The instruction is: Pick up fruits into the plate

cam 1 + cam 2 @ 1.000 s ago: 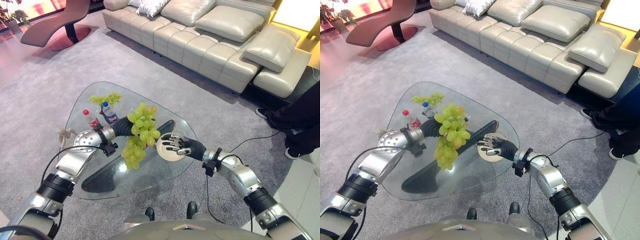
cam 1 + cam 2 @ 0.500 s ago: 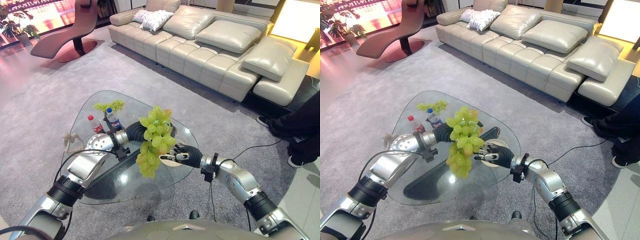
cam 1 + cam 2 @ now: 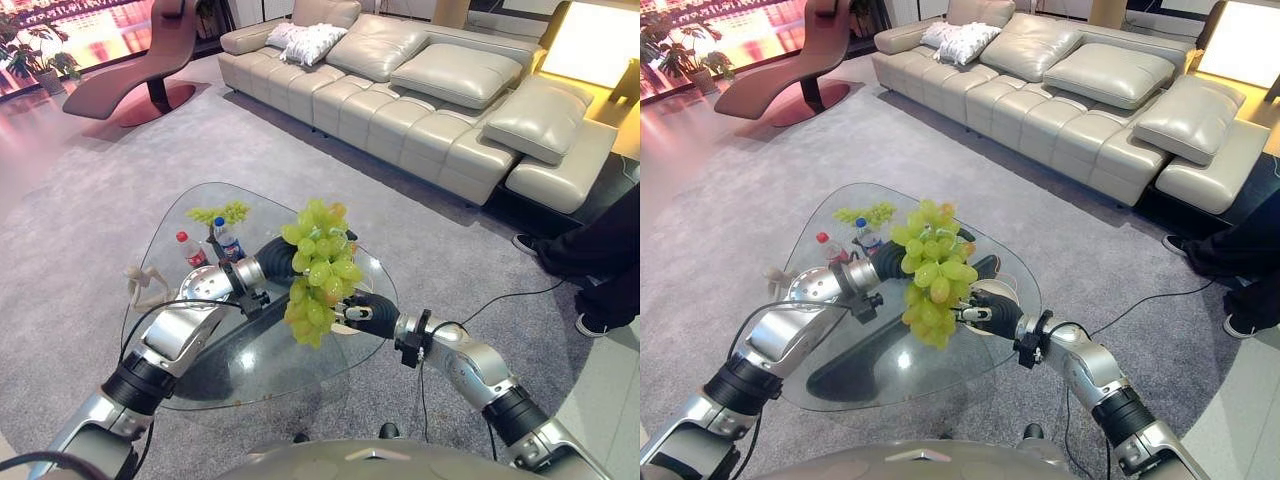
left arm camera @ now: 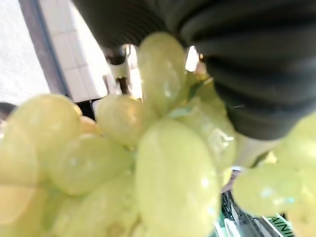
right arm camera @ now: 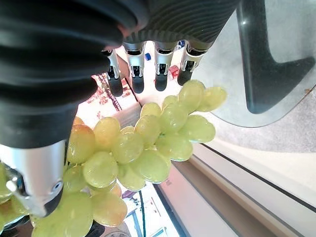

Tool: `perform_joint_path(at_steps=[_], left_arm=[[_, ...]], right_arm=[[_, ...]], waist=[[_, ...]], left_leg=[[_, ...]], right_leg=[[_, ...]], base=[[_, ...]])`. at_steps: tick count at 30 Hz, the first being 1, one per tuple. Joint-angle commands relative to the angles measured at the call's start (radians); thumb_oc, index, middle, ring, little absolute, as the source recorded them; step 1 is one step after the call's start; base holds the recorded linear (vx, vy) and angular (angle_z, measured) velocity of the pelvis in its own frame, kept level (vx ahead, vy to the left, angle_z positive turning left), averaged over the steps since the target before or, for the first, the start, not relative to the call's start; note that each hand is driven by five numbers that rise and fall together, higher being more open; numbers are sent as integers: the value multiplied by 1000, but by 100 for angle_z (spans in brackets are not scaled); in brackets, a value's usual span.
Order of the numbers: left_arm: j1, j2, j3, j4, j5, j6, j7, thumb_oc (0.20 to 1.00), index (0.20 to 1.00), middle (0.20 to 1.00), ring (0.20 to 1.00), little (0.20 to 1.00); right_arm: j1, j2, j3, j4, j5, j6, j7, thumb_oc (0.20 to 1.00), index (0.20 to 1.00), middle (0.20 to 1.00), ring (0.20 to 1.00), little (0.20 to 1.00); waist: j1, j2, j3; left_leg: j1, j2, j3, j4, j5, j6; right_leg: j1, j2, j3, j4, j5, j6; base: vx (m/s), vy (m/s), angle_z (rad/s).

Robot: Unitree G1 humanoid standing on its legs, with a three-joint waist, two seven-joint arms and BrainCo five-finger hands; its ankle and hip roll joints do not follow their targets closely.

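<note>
A large bunch of green grapes [image 3: 320,270] hangs in the air over the right end of the glass table [image 3: 255,365]. My left hand [image 3: 272,262] is shut on its top, and the left wrist view has the grapes [image 4: 173,182] right against the hand's cover. My right hand [image 3: 372,316] reaches in from the right and is open over a pale plate [image 3: 998,292] at the table's right edge. The bunch hangs over this plate and hides most of it. In the right wrist view the grapes [image 5: 143,143] hang just past the fingers [image 5: 133,64]. A second, smaller grape bunch [image 3: 218,213] lies at the table's far end.
Two small bottles, red-capped [image 3: 189,250] and blue-capped [image 3: 226,238], stand on the far left of the table beside a small pale figurine [image 3: 142,287]. A beige sofa [image 3: 420,90] runs along the back. A person's dark-clad leg [image 3: 600,250] is at the right edge.
The camera has tilted up. My left hand has carried the grape bunch to the right, so it now covers the plate and my right hand's fingers.
</note>
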Motion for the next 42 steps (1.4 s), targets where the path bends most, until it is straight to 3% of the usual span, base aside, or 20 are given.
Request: perform_joint_path(at_steps=[1,27,42], left_arm=[[-137,-33,-11,-40,-115,-31,37,200,200,200,200,200],[-130,-151,-55,-11,-200,15,95,200,200,200,200,200],[-95,-175,-58,7,-212,21,73,200,200,200,200,200]], right_arm=[[-37,17,20,-92,71,-45,30,1000,1000,1000,1000,1000],[-102,96,103,-150,159,-15,21,1000,1000,1000,1000,1000],[-68,183,136,-180,557,48,70,1000,1000,1000,1000,1000]], waist=[[2,-18,-6],[14,-22,-3],[27,-15,0]], left_leg=[[10,-40,68,17,-117,22],[6,-38,57,8,-110,24],[4,-38,53,8,-110,25]], right_leg=[[75,7,-11,29,-151,22],[77,8,-6,17,-147,18],[76,5,-14,12,-146,20]], base=[[0,0,0],[0,0,0],[0,0,0]])
